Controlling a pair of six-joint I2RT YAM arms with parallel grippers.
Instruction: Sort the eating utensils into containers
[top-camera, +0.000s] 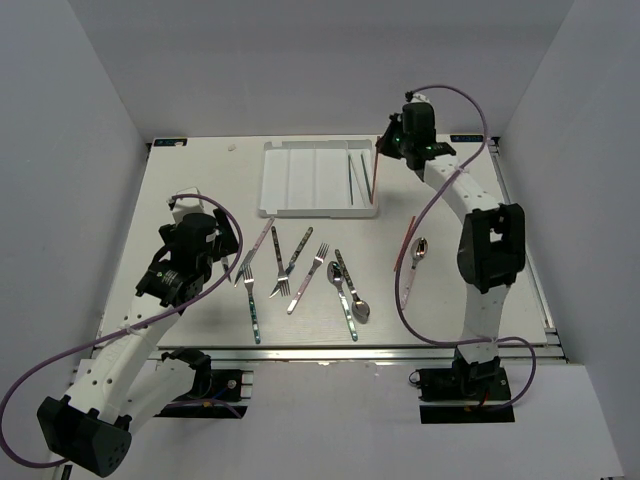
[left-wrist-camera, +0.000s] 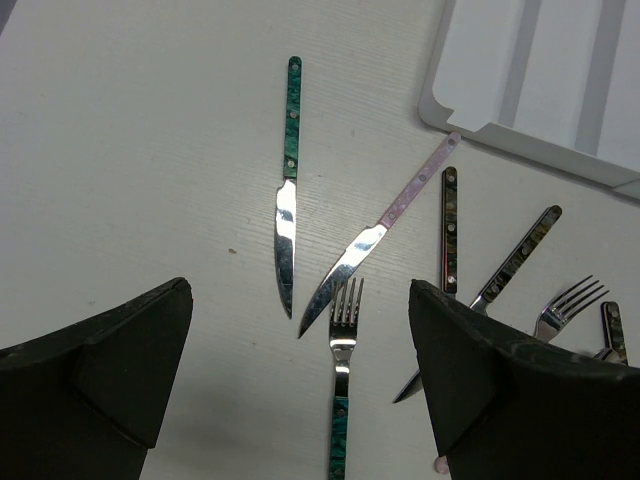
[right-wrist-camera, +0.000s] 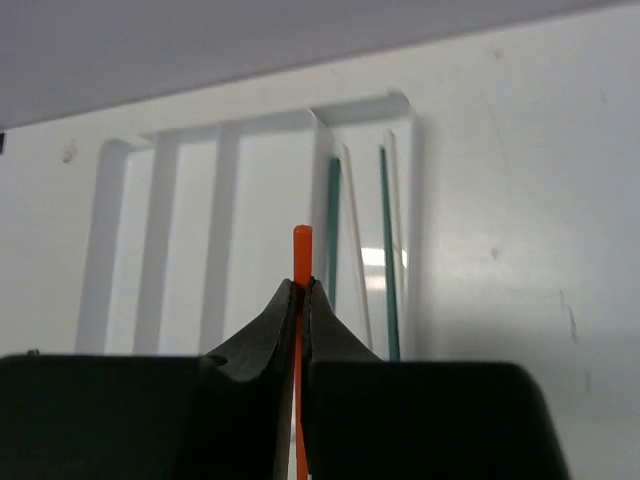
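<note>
My right end effector is closed on the red chopstick near one end, by the right side of the white tray; I think it can swing or slip and land outside, away from the green chopsticks. My left end effector stands wide open, empty, above the teal-handled knife on the bench
</note>
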